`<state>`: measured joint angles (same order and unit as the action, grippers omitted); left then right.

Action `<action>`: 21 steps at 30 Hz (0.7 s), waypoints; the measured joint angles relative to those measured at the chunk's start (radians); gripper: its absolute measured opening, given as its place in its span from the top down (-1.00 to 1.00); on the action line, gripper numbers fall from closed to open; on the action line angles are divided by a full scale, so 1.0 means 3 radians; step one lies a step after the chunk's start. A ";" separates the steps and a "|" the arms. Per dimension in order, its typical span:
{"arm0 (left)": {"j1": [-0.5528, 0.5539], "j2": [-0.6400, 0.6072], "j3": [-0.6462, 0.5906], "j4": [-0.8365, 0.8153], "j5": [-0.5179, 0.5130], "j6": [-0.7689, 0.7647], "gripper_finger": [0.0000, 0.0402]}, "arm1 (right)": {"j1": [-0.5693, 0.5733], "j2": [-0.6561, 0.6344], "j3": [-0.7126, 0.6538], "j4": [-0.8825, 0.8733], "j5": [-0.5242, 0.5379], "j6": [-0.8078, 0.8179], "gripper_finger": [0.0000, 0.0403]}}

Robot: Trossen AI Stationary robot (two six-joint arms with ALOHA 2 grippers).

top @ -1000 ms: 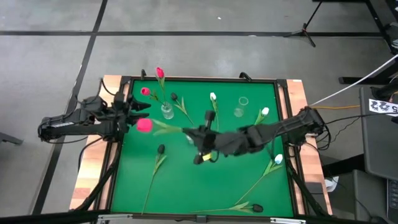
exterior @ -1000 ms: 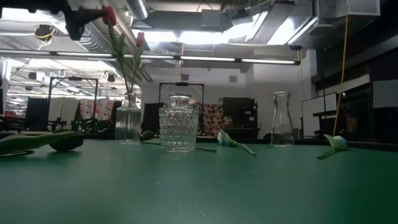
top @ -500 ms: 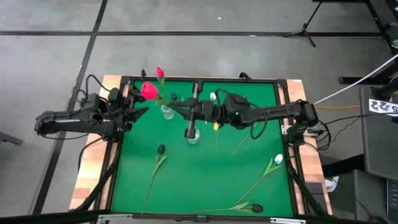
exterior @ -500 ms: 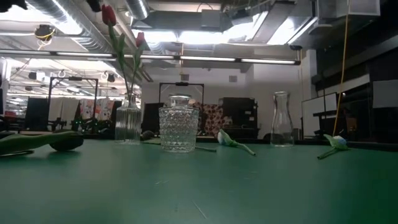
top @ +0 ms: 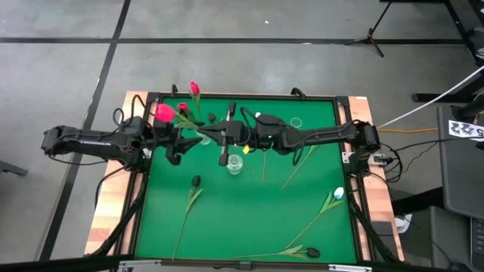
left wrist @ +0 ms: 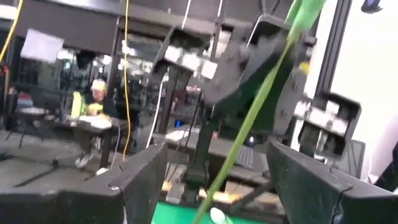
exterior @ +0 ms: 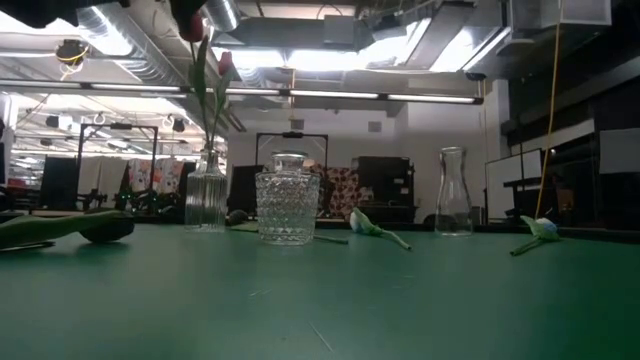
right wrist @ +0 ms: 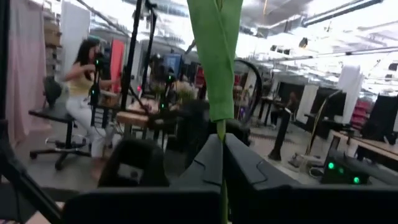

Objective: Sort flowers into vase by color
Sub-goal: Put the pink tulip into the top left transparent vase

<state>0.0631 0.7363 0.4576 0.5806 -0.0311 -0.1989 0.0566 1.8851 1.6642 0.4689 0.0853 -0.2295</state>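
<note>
My right gripper (top: 216, 136) reaches across the far side of the table and is shut on a pink tulip, whose head (top: 164, 113) hangs in the air over the table's left edge. My left gripper (top: 178, 144) is open. Its fingers (left wrist: 144, 180) stand on either side of the tulip's green stem (left wrist: 252, 121) without touching it. Beside both grippers a ribbed glass vase (top: 203, 137) holds two pink tulips (top: 194, 88) by their stems. Black tulips (top: 195, 181) and white tulips (top: 339, 193) lie flat on the green mat. My right gripper pinches the pink tulip's thin stem (right wrist: 222, 186) between its two shut fingers, below a broad green leaf (right wrist: 215, 50). The fingers come in about level from the table's right side. The tulip is lifted clear of the table, its head end reaching out toward the left gripper.
A cut-glass jar (top: 234, 164) stands mid-table just near of the right gripper, and a clear carafe (top: 295, 122) stands at the far right. Another black tulip (top: 311, 253) lies at the near edge. A raised frame (top: 141, 189) runs round the mat. A seated person (right wrist: 81, 106) shows in the room behind.
My right gripper has carried the pink tulip from the middle of the table toward the far left, up beside the ribbed vase. It stays shut, and the flower's head has swung over the left edge. My left gripper has tipped upward and shifted toward the stem, still open.
</note>
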 joint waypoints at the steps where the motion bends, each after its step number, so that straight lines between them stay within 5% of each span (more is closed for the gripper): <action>1: 0.0000 0.0013 0.0000 0.0035 0.0000 0.0015 -0.35 | 0.0000 0.0000 0.0000 -0.0007 0.0000 -0.0001 1.00; 16: 0.0000 0.0088 0.0000 0.0124 0.0002 -0.0003 -0.35 | -0.0022 0.0168 0.0003 0.0211 -0.0086 0.0058 1.00; 21: 0.0000 0.0086 0.0000 0.0110 0.0015 -0.0007 -0.18 | -0.0020 0.0167 0.0003 0.0181 -0.0086 0.0061 1.00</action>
<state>0.0631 0.7620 0.4576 0.6136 -0.0265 -0.2010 0.0505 1.9350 1.6650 0.5231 0.0593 -0.2111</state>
